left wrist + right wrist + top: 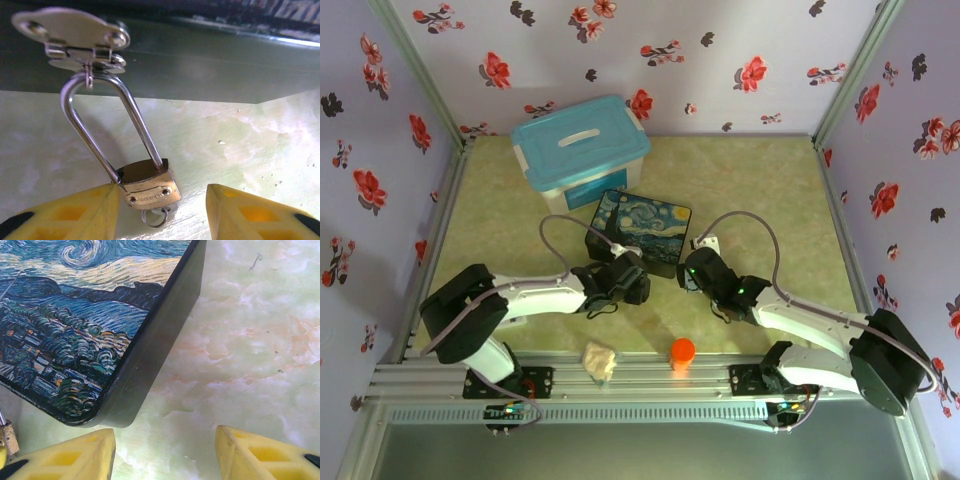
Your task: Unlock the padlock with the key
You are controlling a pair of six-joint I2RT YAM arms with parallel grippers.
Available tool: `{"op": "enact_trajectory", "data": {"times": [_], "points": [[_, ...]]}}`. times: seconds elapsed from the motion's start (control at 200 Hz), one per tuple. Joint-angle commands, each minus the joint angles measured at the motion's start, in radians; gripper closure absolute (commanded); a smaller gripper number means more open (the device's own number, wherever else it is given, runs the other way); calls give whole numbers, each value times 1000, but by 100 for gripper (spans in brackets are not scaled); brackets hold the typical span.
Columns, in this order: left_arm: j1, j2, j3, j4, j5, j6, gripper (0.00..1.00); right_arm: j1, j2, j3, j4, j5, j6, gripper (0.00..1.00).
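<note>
Soft even light, glints on padlock, blurry foreground jaws

**Enclosure and work surface**

Three lilac walls printed with red and black flowers rise left of the left gripper, right of the right gripper and beyond both. A pale green marbled tabletop lies beneath them, with an aluminium rail frame at the arms' bases. The light is even.

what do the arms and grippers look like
The left arm and right arm have white links and black joints, each with a grey cable looping over the wrist. Left gripper fingers and right gripper fingers are yellow wedges with hollow pockets.
</note>
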Motion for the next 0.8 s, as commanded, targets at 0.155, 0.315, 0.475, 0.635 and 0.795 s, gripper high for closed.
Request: {"op": "enact_trajectory", "data": {"times": [0.155,0.315,0.475,0.635,0.795], "points": [[28,14,-40,29,-8,-33,54,-7,-17,-5,-7,-10,1,46],[28,27,-31,8,-10,-13,55,-7,-6,-13,14,-16,9,46],[31,60,-16,22,3,6,55,-7,9,-5,18,-20,11,47],[31,98,32,-28,-2,8,57,-7,13,-4,13,-20,10,48],[26,86,50,-87,-47,-5,65,-8,3,-11,8,-14,12,48]]}}
